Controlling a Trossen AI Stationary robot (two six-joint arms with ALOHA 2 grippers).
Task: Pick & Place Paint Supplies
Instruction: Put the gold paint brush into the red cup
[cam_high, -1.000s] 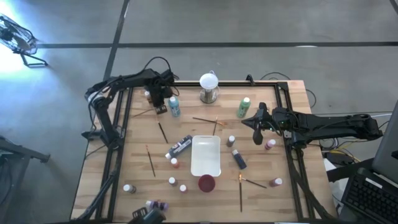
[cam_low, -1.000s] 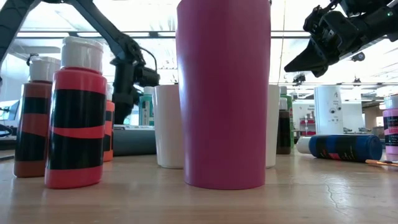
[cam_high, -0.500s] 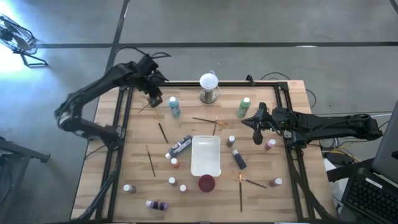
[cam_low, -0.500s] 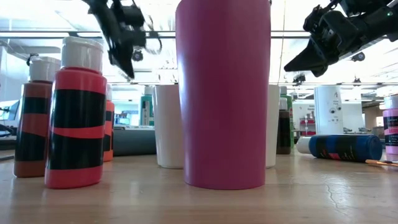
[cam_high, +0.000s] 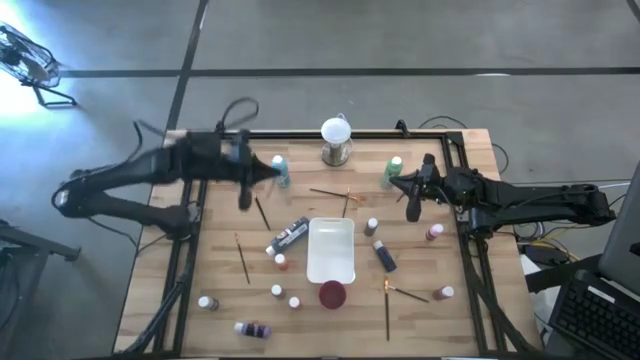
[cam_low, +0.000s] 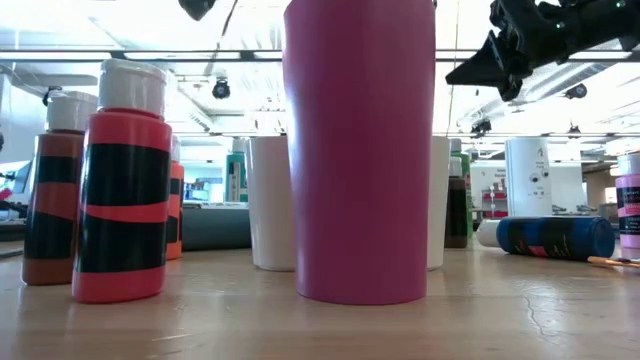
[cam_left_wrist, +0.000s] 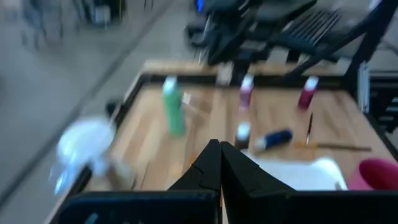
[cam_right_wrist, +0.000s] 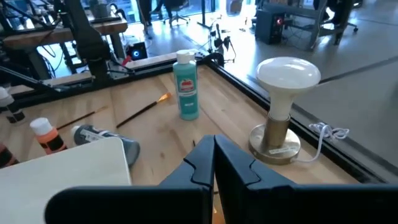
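Paint bottles and brushes lie scattered over the wooden table. A teal bottle (cam_high: 280, 170) (cam_right_wrist: 186, 86) stands at the far left and a green bottle (cam_high: 391, 172) (cam_left_wrist: 173, 112) at the far right. A dark blue bottle (cam_high: 384, 256) lies on its side, and thin brushes (cam_high: 260, 212) (cam_high: 242, 258) lie flat. My left gripper (cam_high: 270, 172) (cam_left_wrist: 219, 155) is blurred. It hovers shut on a thin brush, high beside the teal bottle, pointing nearly level toward the table's right. My right gripper (cam_high: 394, 181) (cam_right_wrist: 213, 149) hovers shut and holds nothing, next to the green bottle.
A white tray (cam_high: 331, 250) lies mid-table with a dark red cup (cam_high: 332, 294) (cam_low: 360, 150) at its near end. A white globe on a metal base (cam_high: 337, 140) (cam_right_wrist: 283, 112) stands at the far edge. Red, orange and purple bottles (cam_low: 125, 180) (cam_high: 434, 232) stand near the front and right.
My left gripper has risen fast from the table's far left corner and tipped from pointing down to nearly level, swinging toward the table's middle. It has stayed shut. My right gripper has risen a little, also shut. Apart from the brush my left gripper has lifted, nothing on the table has moved.
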